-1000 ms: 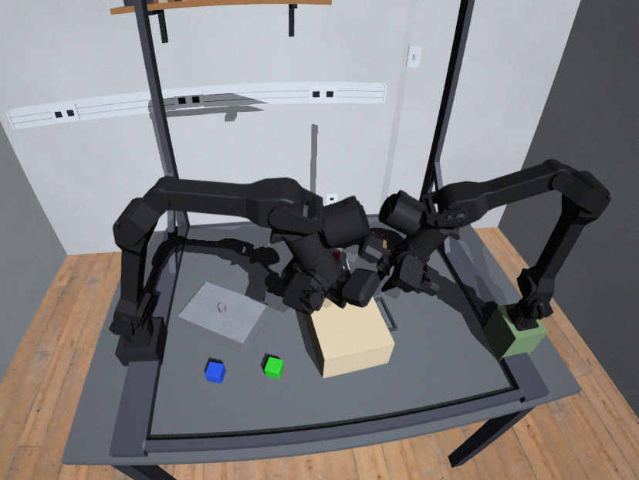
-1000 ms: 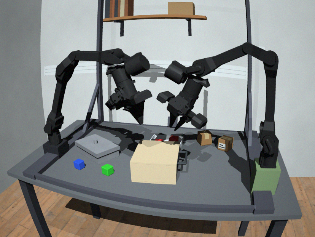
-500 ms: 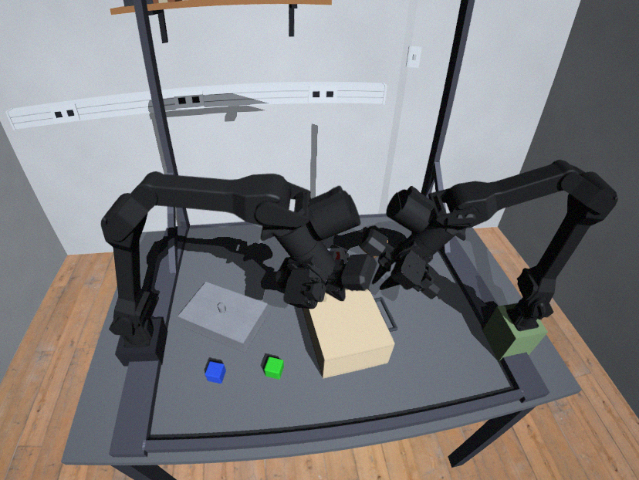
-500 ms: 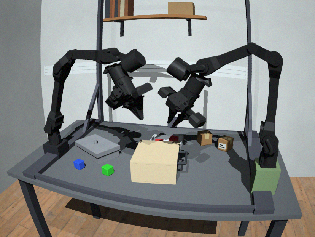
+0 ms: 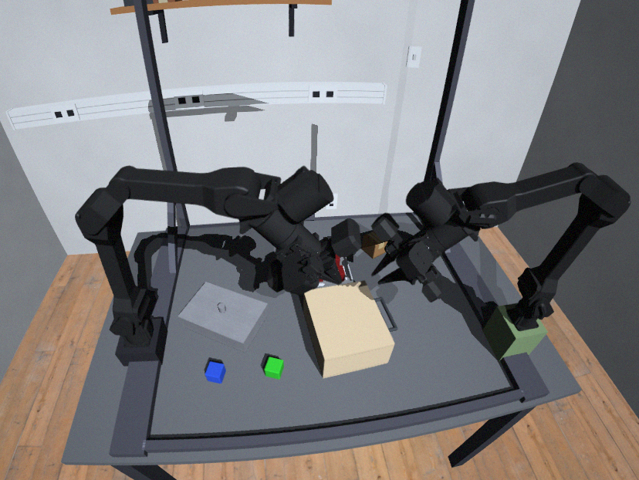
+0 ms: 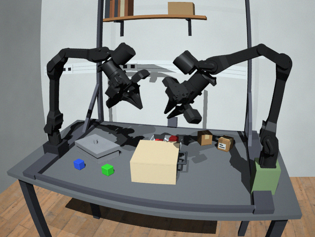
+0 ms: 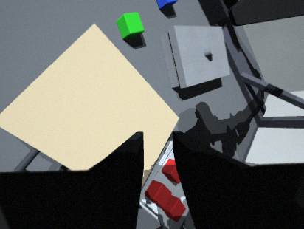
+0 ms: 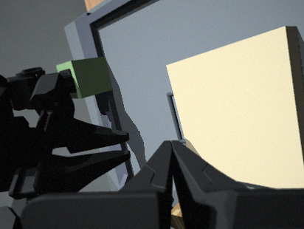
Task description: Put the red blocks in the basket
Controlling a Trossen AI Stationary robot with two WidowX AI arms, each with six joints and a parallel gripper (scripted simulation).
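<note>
Red blocks lie in the wire basket, partly hidden behind the light wooden cabinet. Three show in the left wrist view. The cabinet's drawer handle stands close to its side; the drawer looks shut. The metal lid lies on its box; a dark gap shows under its edge. My left gripper is slightly open, empty, above the basket area. My right gripper is shut and empty, raised behind the cabinet.
A green block and a blue block lie in front of the metal box. Two cardboard boxes stand at the back right. A green pedestal carries the left arm.
</note>
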